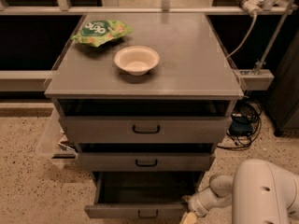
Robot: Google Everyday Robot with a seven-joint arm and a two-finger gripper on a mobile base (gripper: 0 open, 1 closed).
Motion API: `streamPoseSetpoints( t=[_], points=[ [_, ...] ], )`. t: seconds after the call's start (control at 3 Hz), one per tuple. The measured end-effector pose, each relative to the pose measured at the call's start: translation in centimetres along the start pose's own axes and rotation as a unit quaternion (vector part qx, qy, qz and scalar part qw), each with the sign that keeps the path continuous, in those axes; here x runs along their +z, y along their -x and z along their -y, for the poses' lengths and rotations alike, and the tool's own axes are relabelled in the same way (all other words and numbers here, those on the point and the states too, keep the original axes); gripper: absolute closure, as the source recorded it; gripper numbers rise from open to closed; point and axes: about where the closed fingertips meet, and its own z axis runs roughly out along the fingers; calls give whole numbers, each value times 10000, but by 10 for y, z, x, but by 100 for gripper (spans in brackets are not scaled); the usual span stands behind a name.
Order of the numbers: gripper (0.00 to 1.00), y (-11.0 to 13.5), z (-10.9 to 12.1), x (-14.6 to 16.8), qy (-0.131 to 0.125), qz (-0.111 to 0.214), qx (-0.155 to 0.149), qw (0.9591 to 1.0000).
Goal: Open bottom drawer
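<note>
A grey cabinet with three drawers stands in the middle of the camera view. The bottom drawer [140, 211] is pulled out, its plain grey inside showing, with a small black bar handle [147, 214] at the front centre. The middle drawer [145, 162] and top drawer [145, 129] are slightly out. My gripper [188, 216] is at the bottom drawer's front right corner, low in the picture, at the end of my white arm [261, 192].
A white bowl [136, 59] and a green snack bag [100, 31] lie on the cabinet top [196, 55]. Cables [243, 120] lie on the floor to the right. A clear bin [51, 141] sits to the left of the cabinet. A dark cabinet stands at far right.
</note>
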Motion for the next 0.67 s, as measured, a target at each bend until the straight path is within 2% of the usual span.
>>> streamPoseSetpoints(
  t=[0.67],
  points=[
    [0, 0, -9, 3, 27, 93, 47, 9999]
  ],
)
